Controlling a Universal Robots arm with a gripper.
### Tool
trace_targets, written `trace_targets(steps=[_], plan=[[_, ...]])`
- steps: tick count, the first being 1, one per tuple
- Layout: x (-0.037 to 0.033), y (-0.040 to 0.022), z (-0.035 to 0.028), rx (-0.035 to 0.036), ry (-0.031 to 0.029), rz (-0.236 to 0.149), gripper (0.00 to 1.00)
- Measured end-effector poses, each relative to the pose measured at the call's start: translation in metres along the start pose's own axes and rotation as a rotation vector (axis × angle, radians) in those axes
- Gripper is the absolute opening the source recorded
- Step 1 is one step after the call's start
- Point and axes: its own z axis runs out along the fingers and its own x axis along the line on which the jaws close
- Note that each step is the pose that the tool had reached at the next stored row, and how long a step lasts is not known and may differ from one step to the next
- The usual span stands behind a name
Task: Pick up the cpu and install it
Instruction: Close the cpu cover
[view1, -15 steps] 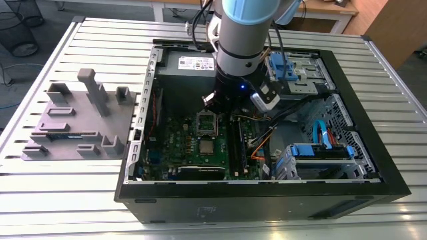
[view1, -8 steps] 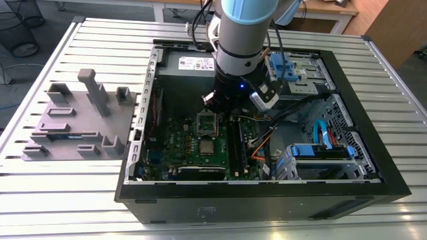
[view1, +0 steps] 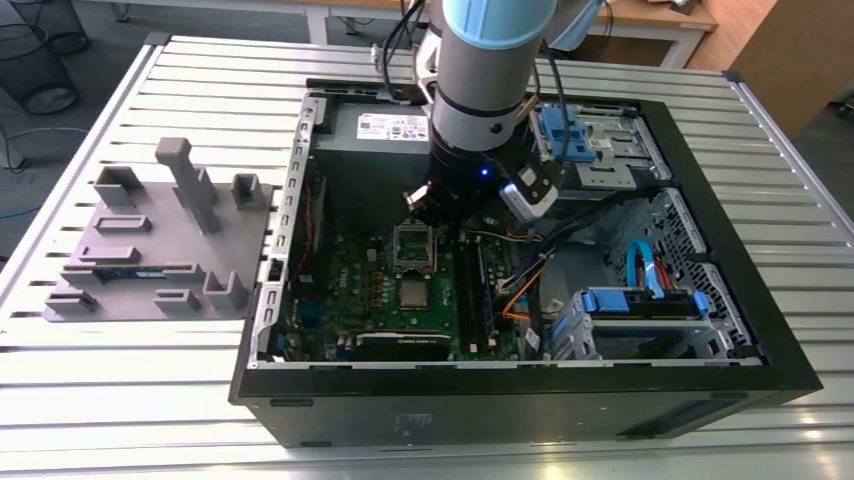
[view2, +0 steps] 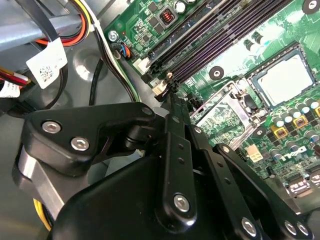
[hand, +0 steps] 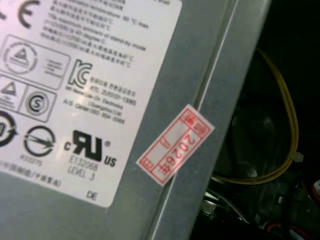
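The cpu is a small silver square lying flat in its socket on the green motherboard inside the open computer case. In the second wrist view the cpu sits level in the socket, and the hinged silver socket frame stands open beside it. My gripper hangs inside the case above the socket frame, apart from the cpu. Its black linkage fills the foreground of the second wrist view. There the gripper is shut with nothing in it, close to the memory slots.
The black case lies open on a slatted metal table. A grey fixture block sits at the exterior view's left. The power supply with its labels, yellow cables, blue drive brackets and loose wires crowd the arm.
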Motion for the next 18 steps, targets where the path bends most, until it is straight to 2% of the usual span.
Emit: trace_targets(steps=[10,18], plan=[[0.0016,0.0006,0.002,-0.0014,0.0021,-0.049,0.11],[0.0019,0.0006,0.0015,-0.0014,0.0025,-0.054,0.11]])
